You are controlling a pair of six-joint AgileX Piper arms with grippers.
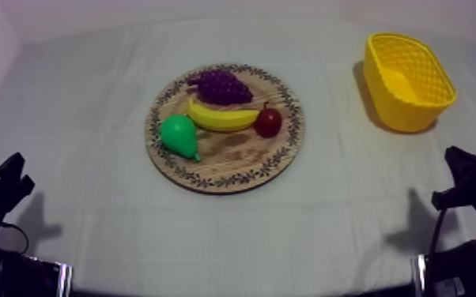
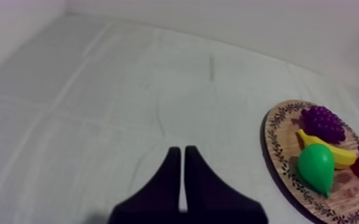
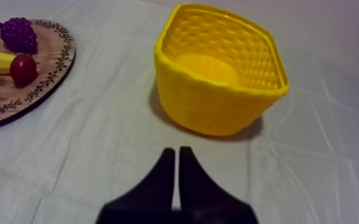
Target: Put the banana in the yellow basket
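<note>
From above, the round wooden board [image 1: 233,158] sits in the middle of the surface [image 1: 83,103]. The banana [image 1: 221,118] lies across the middle of the board. The grapes [image 1: 220,85] touch it at 12 o'clock, the small red fruit [image 1: 269,122] sits by its tip at 3 o'clock, and the pear [image 1: 180,136] is at 8 o'clock.

The yellow basket [image 1: 403,110] stands well apart, at 2 o'clock from the board. The right wrist view looks down into the basket, and its yellow floor is bare.

In the left wrist view the pear is in front of the banana and hides part of it. Both wrist views cut the board off at the edge.

The left pincer [image 2: 179,149] has its fingers together with nothing in them. The right pincer [image 3: 174,150] is the same, near the basket.
</note>
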